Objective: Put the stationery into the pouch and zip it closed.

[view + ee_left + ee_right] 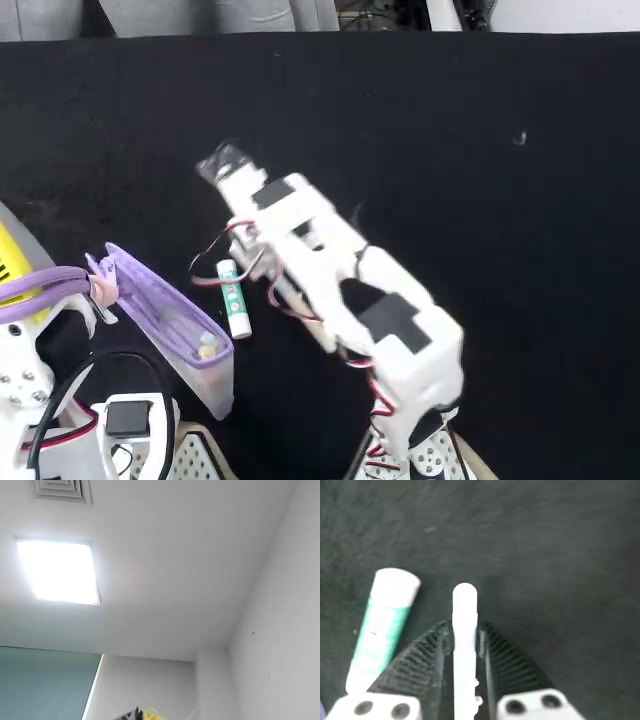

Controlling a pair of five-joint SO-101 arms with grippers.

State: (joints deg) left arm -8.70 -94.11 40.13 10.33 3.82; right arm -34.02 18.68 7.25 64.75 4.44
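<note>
The right claw (465,628) was pinching a thin white stick (465,605), probably a pen or similar writing tool. Its black ribbed jaws were pressed against the barrel from both sides, and the rounded tip stuck out past them toward the cloth. The stick looked like smooth, hard plastic. I judge it light and stiff but slippery, apt to swivel or slide in a narrow pinch, so a hold nearer the middle of the barrel, with the ribs biting across it, would carry it more surely. Just beside the claw, apart from it and lying flat, was a glue stick (382,625), a stubby white cylinder with a green label and a blunt cap. It would probably roll if nudged and is best taken across its width. Beyond the glue stick (234,298), on the side away from the claw, sat the pouch (165,315). It was of soft, translucent lilac plastic, with one end raised near the left arm and a small pale item visible through its wall. It looked floppy, so its mouth would likely sag unless held open. Under everything lay the matte black tablecloth (500,200).
</note>
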